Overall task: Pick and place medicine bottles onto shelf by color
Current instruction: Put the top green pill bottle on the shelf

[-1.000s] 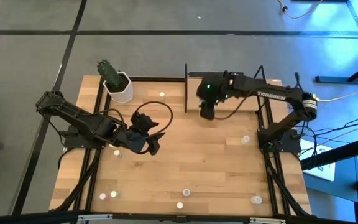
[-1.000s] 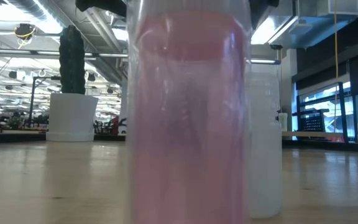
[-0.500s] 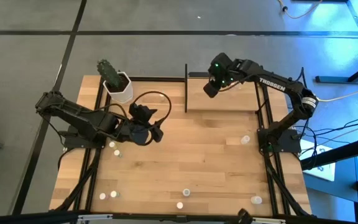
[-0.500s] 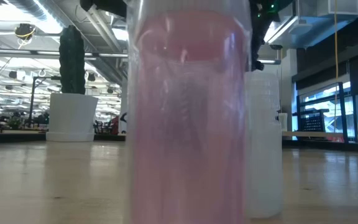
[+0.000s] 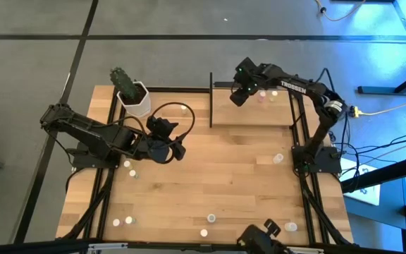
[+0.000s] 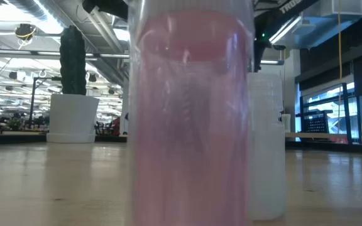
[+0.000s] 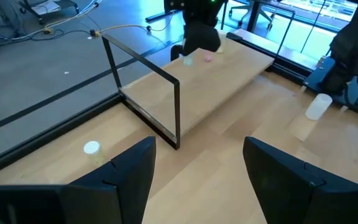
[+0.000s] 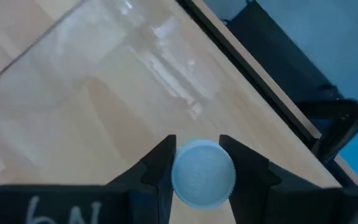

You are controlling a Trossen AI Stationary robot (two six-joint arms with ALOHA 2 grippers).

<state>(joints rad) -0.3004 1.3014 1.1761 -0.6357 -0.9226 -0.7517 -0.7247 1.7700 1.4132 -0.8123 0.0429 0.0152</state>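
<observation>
My right end effector point(image 8: 196, 167) gripped a pale-capped medicine bottle point(image 8: 202, 173) over the shelf point(image 5: 259, 113), near two bottles point(image 5: 266, 97) already there, presumably to group it by color. My left end effector point(image 7: 194, 165) waited with jaws apart above the bench point(image 5: 224, 183).

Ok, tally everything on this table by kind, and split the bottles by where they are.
Loose bottles on the tabletop: 9
Shelved bottles on the shelf: 2
Held bottle in the right gripper: 1
Potted plant: 1
Shelf: 1
Total: 14 things, 12 of them bottles
</observation>
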